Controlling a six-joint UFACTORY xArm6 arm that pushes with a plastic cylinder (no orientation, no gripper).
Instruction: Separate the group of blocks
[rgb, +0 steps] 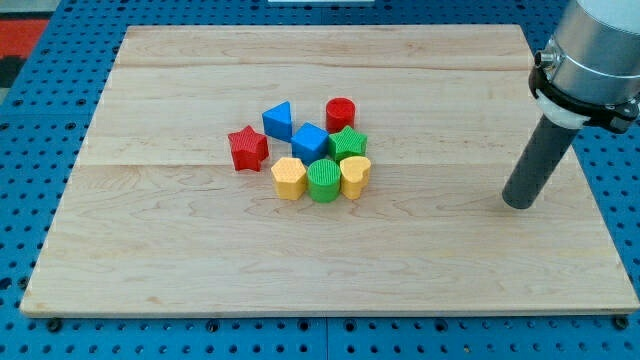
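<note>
Resting on the board (180, 270) at the view's right, my tip (518, 203) is a bare rod end (nothing to open or close) touching no block. The cluster lies well apart to the view's left: yellow heart (355, 176) nearest, then green cylinder (324, 181), green star (348, 143), red cylinder (340, 113), blue cube (310, 141), yellow hexagon (288, 178), blue triangle (278, 121), red star (247, 148). A leftward push likely meets the heart first.
</note>
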